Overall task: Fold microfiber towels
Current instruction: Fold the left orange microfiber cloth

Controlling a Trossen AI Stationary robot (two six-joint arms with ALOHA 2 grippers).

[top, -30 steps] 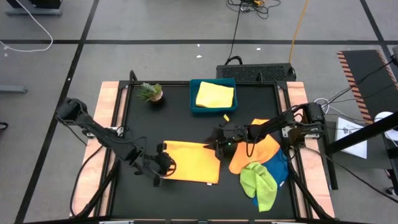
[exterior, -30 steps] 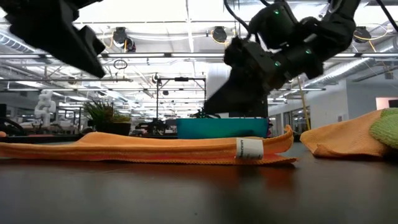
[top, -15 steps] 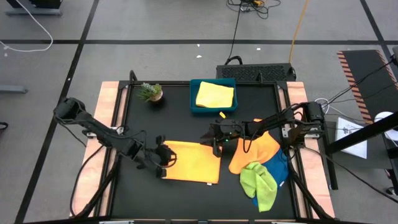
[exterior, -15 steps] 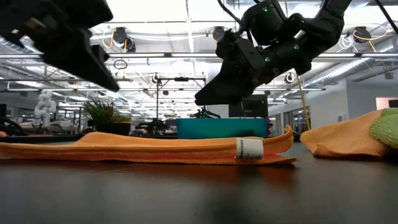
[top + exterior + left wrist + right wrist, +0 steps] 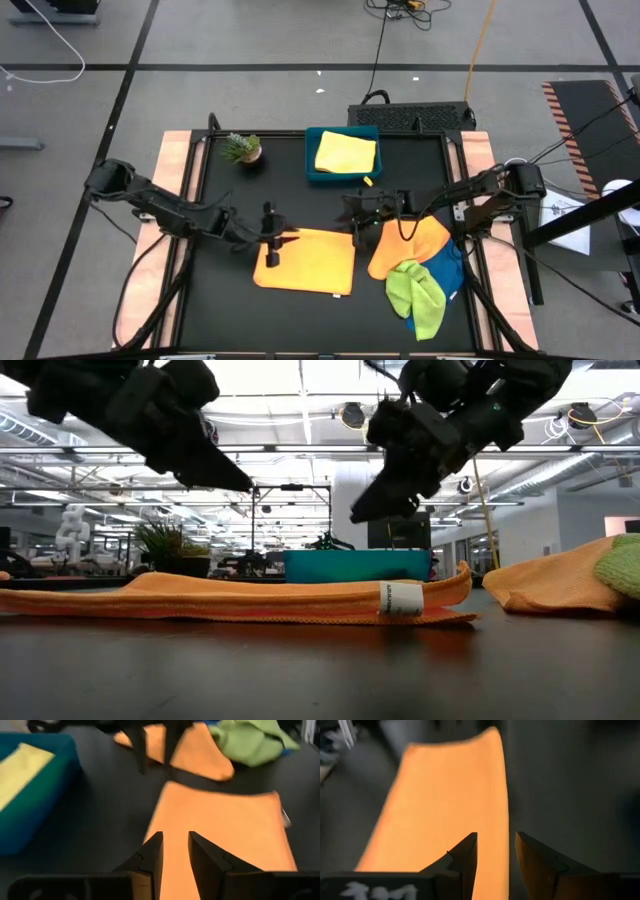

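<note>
Plant [image 5: 241, 148], teal tray [image 5: 318, 172] with yellow towel [image 5: 346, 152], towel pile [image 5: 418, 268] beside orange towel [image 5: 310, 262]

**Four cameras, one shared orange towel**

High view: straight down from well above, taking in the whole table [image 5: 200, 300] and floor around. Low view: at tabletop height, level across the surface toward the room behind, close to the flat orange towel [image 5: 240, 600]. Left wrist view: forward past own two fingers [image 5: 152, 852], angled down, near the towel [image 5: 220, 825], with tray [image 5: 45, 795] and green towel [image 5: 250, 740] beyond. Right wrist view: likewise past own fingers [image 5: 465, 855], very close over the towel [image 5: 445, 805]. Shared by all four: the flat orange towel [image 5: 308, 262].
</note>
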